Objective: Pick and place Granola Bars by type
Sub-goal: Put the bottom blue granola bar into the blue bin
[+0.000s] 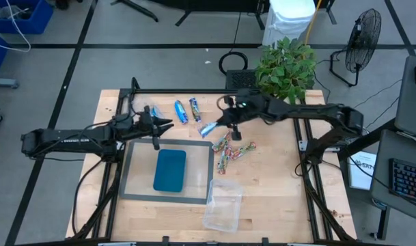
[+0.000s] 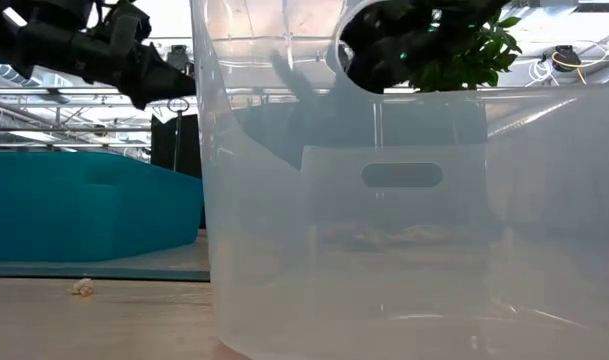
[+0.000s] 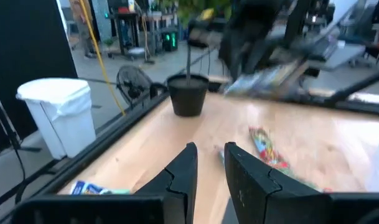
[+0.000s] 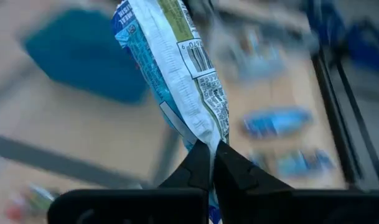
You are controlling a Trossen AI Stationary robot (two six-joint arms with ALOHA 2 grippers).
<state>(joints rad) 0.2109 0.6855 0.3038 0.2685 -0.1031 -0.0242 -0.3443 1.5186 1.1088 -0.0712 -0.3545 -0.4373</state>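
Observation:
My right gripper (image 1: 220, 125) hovers over the table's far middle, shut on a blue-and-white granola bar (image 4: 170, 68). Two blue bars (image 1: 181, 111) lie flat near the far edge, and several red-green multicoloured bars (image 1: 229, 147) lie right of centre. My left gripper (image 3: 211, 168) hangs above the table left of the held bar, pointing roughly level. Its fingers are open by a narrow gap with nothing between them. One blue bar (image 3: 96, 188) and one multicoloured bar (image 3: 264, 146) also show in the left wrist view. My right gripper pinches the bar's crimped end seam (image 4: 205, 140) between its two fingertips. The rest of the bar sticks out beyond the fingers, its printed back side toward the camera. The bar (image 3: 270, 78) is lifted clear of the table.
A teal tray (image 1: 170, 169) sits on a grey mat (image 1: 132, 171) at the near middle. A clear plastic tub (image 1: 223, 205) lies near the front edge and fills the low view. A potted plant (image 1: 286, 68) stands at the far right corner.

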